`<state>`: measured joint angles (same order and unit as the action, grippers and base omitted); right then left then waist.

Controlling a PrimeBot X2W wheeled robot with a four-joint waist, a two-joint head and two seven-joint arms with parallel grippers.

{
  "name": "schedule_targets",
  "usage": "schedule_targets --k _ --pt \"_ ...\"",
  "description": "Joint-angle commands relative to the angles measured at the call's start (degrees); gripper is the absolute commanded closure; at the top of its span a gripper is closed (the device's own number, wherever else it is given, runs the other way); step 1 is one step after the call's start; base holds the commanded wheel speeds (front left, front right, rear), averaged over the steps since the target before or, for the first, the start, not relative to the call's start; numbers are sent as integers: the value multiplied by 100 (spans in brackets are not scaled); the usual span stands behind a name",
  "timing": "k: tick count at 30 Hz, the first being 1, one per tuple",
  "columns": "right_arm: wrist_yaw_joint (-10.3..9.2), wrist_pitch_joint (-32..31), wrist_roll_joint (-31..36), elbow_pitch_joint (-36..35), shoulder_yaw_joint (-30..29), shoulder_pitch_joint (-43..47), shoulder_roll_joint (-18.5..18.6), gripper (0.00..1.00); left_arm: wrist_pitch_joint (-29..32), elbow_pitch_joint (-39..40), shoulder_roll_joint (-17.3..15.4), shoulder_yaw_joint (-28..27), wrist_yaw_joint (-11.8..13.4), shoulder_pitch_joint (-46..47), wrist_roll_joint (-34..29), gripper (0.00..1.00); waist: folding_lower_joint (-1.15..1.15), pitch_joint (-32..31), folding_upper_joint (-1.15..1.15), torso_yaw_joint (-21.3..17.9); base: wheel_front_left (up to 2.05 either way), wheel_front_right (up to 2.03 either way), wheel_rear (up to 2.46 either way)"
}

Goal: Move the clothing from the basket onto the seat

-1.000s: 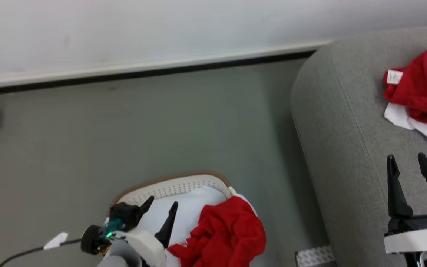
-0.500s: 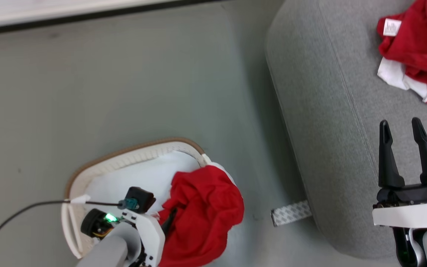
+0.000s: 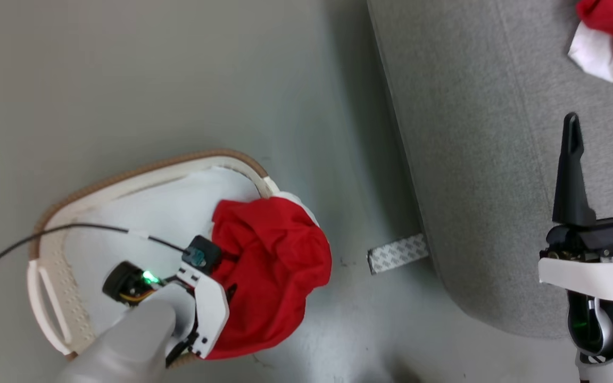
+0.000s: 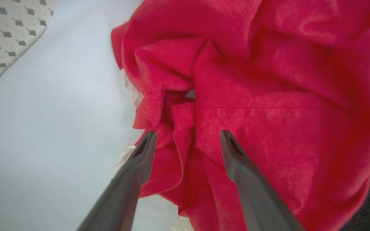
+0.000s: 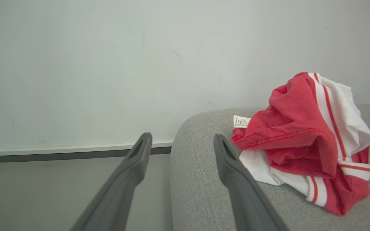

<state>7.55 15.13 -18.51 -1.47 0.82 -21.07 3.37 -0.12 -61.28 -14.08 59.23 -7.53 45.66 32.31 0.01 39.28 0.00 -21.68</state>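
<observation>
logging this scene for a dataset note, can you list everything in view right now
white perforated plastic laundry basket with brown-banded rim: one, white and brown, on the floor
large grey fabric-upholstered seat: one, grey, right of the basket
bright red soft garment: one, red, in the basket, spilling over its rim
crumpled red garment with white striped panels: one, red and white, on the seat
small white tag: one, white, on the seat's garment
patterned grey-white strip: one, on the floor at the seat's base
thin black cable: one, black, across the basket to the left wrist
left pincer: one, dark, open, at the basket's garment
right pincer: one, dark, open, above the seat
</observation>
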Motion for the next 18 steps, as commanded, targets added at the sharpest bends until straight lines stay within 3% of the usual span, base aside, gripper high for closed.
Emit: schedule_targets --k 1,18 --pt "-13 0 -65 -108 -32 -114 -37 0 89 -53 -90 191 10 167 61 0 -1 315 0 -83 0 0 0" --pt "-13 0 -518 -841 -141 -546 -53 0 578 -860 -62 916 9 930 431 0 -1 1049 0 -206 0 0 0"
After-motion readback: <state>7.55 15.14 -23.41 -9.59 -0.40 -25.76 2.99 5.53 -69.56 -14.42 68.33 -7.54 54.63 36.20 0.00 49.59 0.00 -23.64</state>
